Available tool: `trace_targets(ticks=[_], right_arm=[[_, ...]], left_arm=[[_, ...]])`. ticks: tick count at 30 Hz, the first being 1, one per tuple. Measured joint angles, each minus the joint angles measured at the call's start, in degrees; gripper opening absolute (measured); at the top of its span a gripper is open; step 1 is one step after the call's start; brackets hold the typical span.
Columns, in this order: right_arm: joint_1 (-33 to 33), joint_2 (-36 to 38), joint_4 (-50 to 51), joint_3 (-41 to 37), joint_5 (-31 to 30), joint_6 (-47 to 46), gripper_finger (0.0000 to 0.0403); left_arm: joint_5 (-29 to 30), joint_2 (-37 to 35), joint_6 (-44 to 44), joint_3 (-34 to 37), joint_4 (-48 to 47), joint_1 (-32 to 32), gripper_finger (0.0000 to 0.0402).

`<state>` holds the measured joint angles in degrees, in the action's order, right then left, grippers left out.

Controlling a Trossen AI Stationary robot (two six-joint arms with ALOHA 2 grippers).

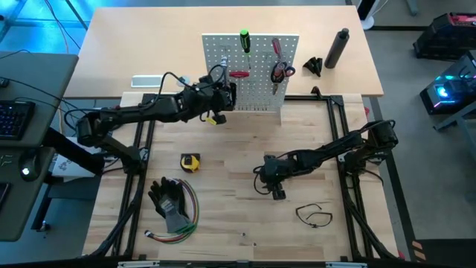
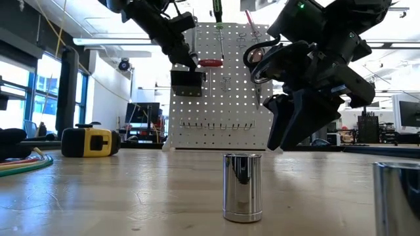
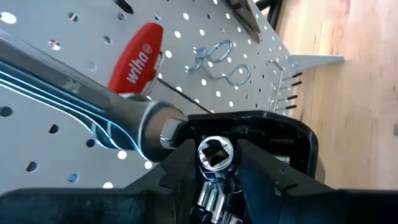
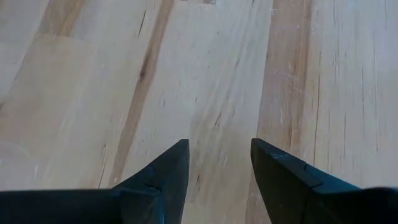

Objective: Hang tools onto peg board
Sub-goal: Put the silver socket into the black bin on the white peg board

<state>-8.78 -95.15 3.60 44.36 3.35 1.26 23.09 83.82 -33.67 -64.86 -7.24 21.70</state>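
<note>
The peg board [image 1: 251,71] is standing upright near the table's [image 1: 297,141] far edge, already carrying a green-handled screwdriver [image 1: 244,41], a red-handled screwdriver [image 1: 239,74], a second red one [image 1: 276,47] and red-handled scissors [image 1: 280,71]. The left gripper [image 3: 214,163] is working at the board's small black bin [image 3: 261,127], its fingers around a chrome socket [image 3: 214,152]; how firmly it is gripping, I cannot tell. The right gripper [image 4: 219,163] is hanging open and empty over the table's middle. Still waiting on the table are the yellow tape measure [image 1: 190,161], a pair of black-framed safety glasses and another shiny socket [image 2: 242,187], so the job is looking roughly half done.
</note>
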Motion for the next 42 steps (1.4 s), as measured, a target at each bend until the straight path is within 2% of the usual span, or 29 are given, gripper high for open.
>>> trace_targets(ticks=[6, 12, 28, 36, 42], right_arm=[[-0.35, 0.00, -0.05, 0.00, 0.01, 0.04, 0.0168], [-0.99, 0.00, -0.22, 0.00, -0.04, -0.25, 0.0168], [-1.04, 0.00, -0.35, 0.00, -0.25, -0.85, 0.0168], [-1.03, 0.00, -0.25, 0.00, -0.26, -0.83, 0.0168], [-1.03, -0.02, -0.42, 0.00, -0.26, -0.83, 0.0168]], left_arm=[[0.57, -0.44, 0.61, -0.02, -0.65, -0.03, 0.0144], [6.04, -0.76, 1.46, -0.02, -1.18, -0.04, 0.0177], [6.31, -3.67, 4.38, -0.02, -8.07, -3.02, 0.0181], [4.66, -6.38, 11.04, -0.02, -15.43, -9.09, 0.0181], [-3.80, -6.89, 18.38, -0.02, -17.43, -17.04, 0.0181]])
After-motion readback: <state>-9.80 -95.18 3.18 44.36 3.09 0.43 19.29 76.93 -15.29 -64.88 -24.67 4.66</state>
